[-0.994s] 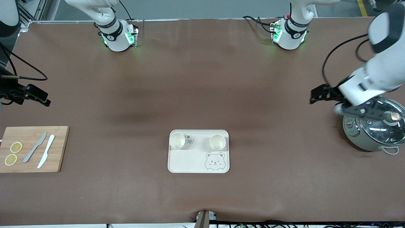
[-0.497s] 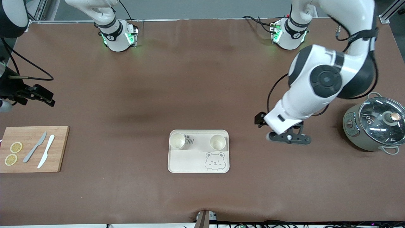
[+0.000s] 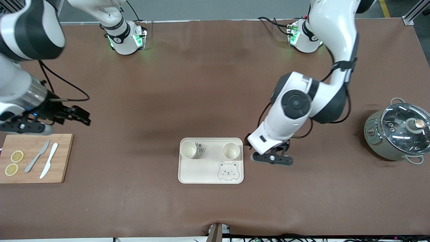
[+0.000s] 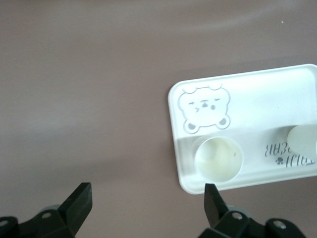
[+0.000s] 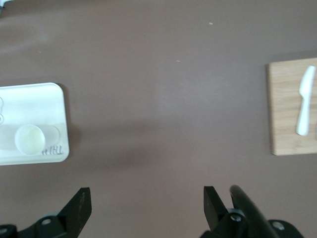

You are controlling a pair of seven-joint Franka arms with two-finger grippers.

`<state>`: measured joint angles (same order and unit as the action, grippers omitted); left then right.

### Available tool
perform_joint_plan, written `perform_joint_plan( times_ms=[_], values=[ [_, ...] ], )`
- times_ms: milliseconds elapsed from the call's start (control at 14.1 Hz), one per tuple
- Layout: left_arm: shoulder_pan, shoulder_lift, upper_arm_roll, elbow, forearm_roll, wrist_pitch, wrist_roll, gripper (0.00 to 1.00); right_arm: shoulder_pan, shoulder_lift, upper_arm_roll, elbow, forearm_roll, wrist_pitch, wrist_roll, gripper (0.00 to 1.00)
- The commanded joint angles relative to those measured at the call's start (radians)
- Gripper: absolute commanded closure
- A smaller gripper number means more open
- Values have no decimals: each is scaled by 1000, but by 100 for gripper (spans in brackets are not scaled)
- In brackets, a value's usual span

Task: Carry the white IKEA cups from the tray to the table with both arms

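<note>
On one bear tray [image 3: 201,171], two white cups [image 3: 188,149] [image 3: 231,151].

I see two big glossy white arms with rounded black joints. The left arm [image 3: 295,111] has a round black cap on its elbow and a thin black cable looping beside it. The right arm [image 3: 23,67] has a silver wrist band and a black cable too. Both bases [image 3: 126,38] glow green. Each arm ends in small black fingers [image 4: 79,206].
</note>
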<state>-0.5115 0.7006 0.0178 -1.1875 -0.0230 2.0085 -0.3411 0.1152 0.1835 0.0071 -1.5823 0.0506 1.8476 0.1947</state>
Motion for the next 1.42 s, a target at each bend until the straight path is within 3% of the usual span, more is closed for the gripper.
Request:
perform_joint_plan(
  times_ms=[0, 355, 781, 1348],
  values=[
    [-36, 80, 20, 49, 9, 62, -39, 0, 44, 75, -4, 35, 18, 56, 107, 0],
    [-61, 160, 19, 39, 11, 168, -71, 0, 112, 255, -4, 128, 46, 121, 224, 0],
    [-81, 158, 19, -47, 17, 211, -79, 0, 195, 467, -6, 287, 40, 134, 344, 0],
    [-79, 168, 17, -93, 12, 270, -79, 0, 293, 599, -7, 318, 38, 255, 419, 0]
  ],
)
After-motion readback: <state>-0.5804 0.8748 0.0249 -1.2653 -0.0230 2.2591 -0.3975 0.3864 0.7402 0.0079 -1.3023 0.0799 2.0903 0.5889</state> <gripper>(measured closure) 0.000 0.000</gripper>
